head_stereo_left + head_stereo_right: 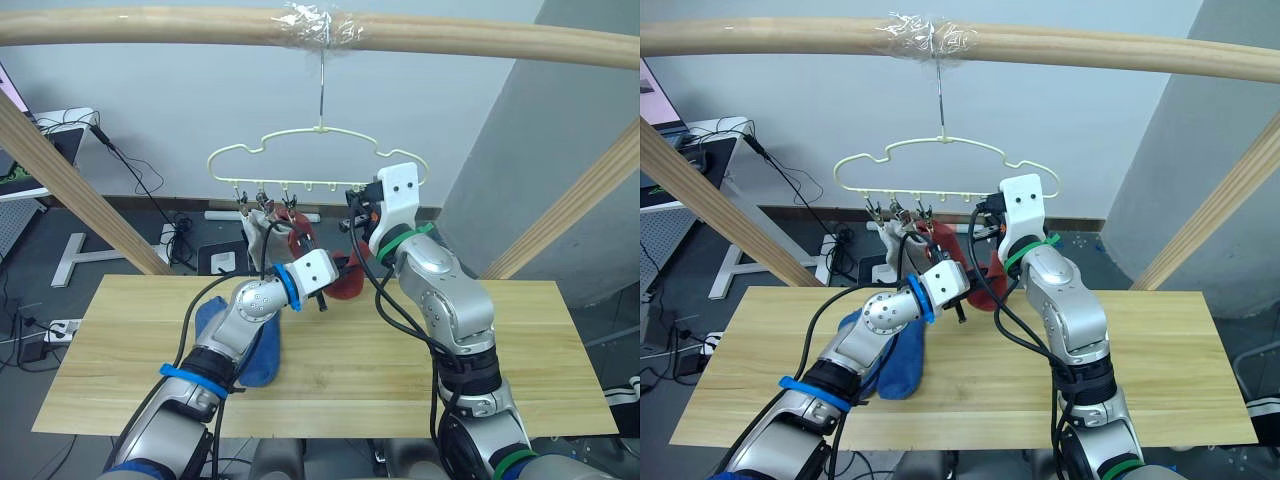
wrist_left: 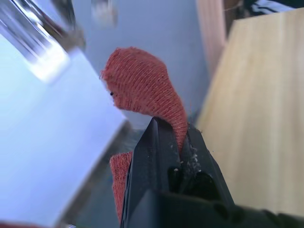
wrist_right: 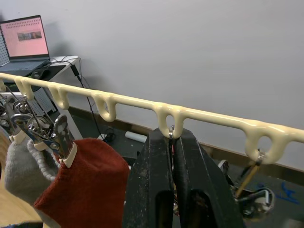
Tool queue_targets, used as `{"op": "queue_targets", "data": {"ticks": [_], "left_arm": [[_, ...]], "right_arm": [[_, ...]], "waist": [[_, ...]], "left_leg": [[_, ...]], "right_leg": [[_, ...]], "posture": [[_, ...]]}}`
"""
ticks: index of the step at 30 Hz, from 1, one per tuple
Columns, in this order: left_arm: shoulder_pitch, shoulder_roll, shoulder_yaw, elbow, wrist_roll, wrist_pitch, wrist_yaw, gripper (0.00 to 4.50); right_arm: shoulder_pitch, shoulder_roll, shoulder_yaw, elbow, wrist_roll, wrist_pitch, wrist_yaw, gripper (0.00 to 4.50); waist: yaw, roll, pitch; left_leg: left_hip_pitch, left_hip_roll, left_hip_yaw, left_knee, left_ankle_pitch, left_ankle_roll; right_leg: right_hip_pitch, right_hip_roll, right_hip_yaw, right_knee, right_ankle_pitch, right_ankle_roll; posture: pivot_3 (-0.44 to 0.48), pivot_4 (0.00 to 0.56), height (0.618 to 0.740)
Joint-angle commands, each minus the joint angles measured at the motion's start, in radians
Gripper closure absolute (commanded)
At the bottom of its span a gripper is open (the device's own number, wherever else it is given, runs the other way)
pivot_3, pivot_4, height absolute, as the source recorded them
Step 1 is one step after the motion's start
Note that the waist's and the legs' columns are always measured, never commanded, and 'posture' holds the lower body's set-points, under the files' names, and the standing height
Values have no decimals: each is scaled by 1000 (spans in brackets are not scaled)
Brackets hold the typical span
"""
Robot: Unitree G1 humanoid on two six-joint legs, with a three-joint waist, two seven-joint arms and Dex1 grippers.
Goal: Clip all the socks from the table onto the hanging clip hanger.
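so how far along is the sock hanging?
Done: two light grey knit socks and one rust-red sock hang from clips on the pale yellow-green wire hanger. In hand: the left claw pinches the second rust-red sock, and the right claw squeezes the next clip. Left: blue socks on the light wood table.

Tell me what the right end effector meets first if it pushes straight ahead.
Probably the clip hanger: its lower bar crosses just beyond the right end effector, which looks shut on a clip there. Depth unclear.
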Motion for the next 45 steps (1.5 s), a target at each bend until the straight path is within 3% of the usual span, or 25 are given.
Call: {"op": "queue_targets", "data": {"ticks": [1, 18, 21, 25, 27, 32, 34, 37, 45], "left_arm": [[-22, -5, 8, 9, 23, -25, 41, 4480], [-71, -9, 23, 24, 58, -45, 156, 4480], [-71, -7, 17, 26, 55, -51, 154, 4500], [-48, -15, 28, 10, -28, -44, 94, 4500], [-41, -12, 30, 0, -44, -31, 77, 3958], [4, 13, 15, -34, -86, -16, -14, 2537], [30, 20, 20, -64, -123, 4, -58, 2537], [98, 41, 43, -178, -283, 109, -188, 2537], [173, 104, 120, -401, -535, 405, -348, 2537]], "right_arm": [[-6, 8, 10, -64, 27, 7, 9, 4500], [3, -14, 32, -67, 21, 42, -4, 4500], [4, -8, 19, -64, 29, 35, -14, 3725], [1, -17, 19, -60, 22, 39, -20, 2230], [4, -23, 24, -63, 17, 44, -21, 1507], [23, -41, 37, -81, 15, 50, -15, 1500], [33, -51, 44, -93, 15, 49, -9, 1500], [87, -105, 70, -156, 5, 35, 16, 1500], [201, -188, 76, -295, 9, 11, 38, 1500]], "waist": [[0, 0, 0], [0, 0, 0], [0, 0, 0], [0, 0, 0], [0, 0, 0], [-1, 0, 0], [-1, 0, 0], [-2, 0, 0], [-9, 0, 0]], "left_leg": [[0, 0, 0, 0, 0, 0], [0, 0, -1, 0, 0, 0], [0, 0, -1, 0, 0, 0], [0, 0, -1, 0, 0, 0], [0, 0, -1, 0, 0, 0], [0, 0, -1, 0, 0, 0], [0, 0, -1, 0, 0, 0], [0, 0, -1, 0, 0, 0], [0, 0, -4, 4, 0, 0]], "right_leg": [[0, 0, 0, 0, 0, 0], [0, 0, -1, 0, 0, 0], [0, 0, -1, 0, 0, 0], [0, 0, -1, 0, 0, 0], [0, 0, -1, 0, 0, 0], [0, 0, -1, 0, 0, 0], [0, 0, -1, 0, 0, 0], [0, 0, -1, 0, 0, 0], [2, 1, -2, 2, 0, 0]], "posture": [[-21, 214, 705], [-21, 214, 705], [-21, 214, 705], [-21, 214, 705], [-21, 214, 705], [-21, 214, 705], [-21, 214, 705], [-25, 216, 705], [-25, 217, 705]]}}
